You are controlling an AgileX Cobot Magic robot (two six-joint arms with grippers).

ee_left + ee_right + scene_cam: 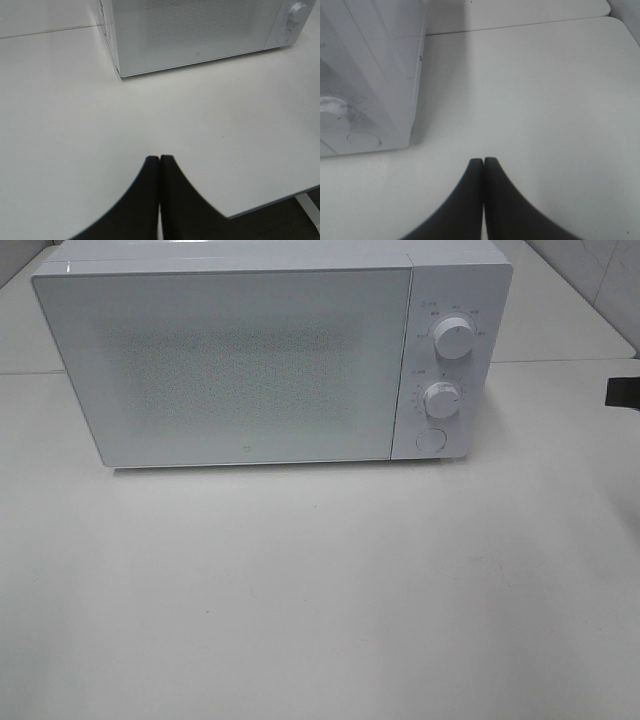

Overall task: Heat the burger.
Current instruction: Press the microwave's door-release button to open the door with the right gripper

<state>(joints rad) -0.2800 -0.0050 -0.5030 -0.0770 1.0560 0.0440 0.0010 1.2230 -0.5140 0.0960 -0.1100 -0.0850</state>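
Exterior high view shows no burger; it may be hidden behind the shut door (230, 365) of the microwave (270, 260) at 12 o'clock on the table (320, 590). Its lower knob (441, 398) is at 1 o'clock, so I think the right gripper (484, 161) is nearer. That one and the left gripper (160, 159) have jaws pressed together, holding nothing

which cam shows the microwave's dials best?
Exterior high: the upper dial and lower dial face it squarely and sharply, with markings around them. Left wrist catches only the lower dial at its frame corner. Right wrist shows that dial close, blurred and oblique.
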